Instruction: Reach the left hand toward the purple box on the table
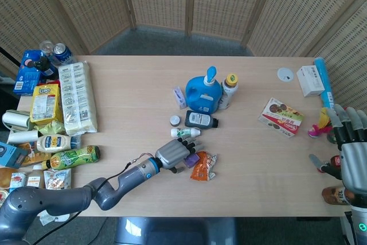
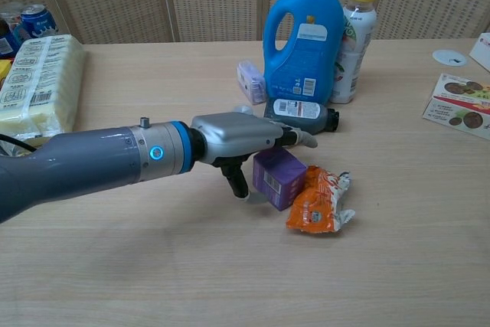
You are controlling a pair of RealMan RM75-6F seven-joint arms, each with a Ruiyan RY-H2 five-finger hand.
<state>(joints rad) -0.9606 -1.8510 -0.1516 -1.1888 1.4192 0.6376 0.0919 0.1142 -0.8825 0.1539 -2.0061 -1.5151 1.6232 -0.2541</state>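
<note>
The purple box (image 2: pixel 277 178) lies near the table's front middle, against an orange snack packet (image 2: pixel 319 201); in the head view the purple box (image 1: pixel 192 158) is mostly covered by my left hand. My left hand (image 2: pixel 233 135) (image 1: pixel 175 153) hovers over the box's left top with fingers stretched out above it and the thumb hanging down at the box's left side. I cannot tell whether it touches the box; nothing is gripped. My right hand (image 1: pixel 351 153) is at the table's right edge, fingers spread and empty.
Behind the box lie a small white bottle (image 1: pixel 187 132), a dark bottle (image 2: pixel 300 115), a blue detergent jug (image 2: pixel 304 40) and a drink bottle (image 2: pixel 351 44). A biscuit box (image 1: pixel 280 116) sits right. Groceries crowd the left edge, with a long cracker pack (image 1: pixel 77 95).
</note>
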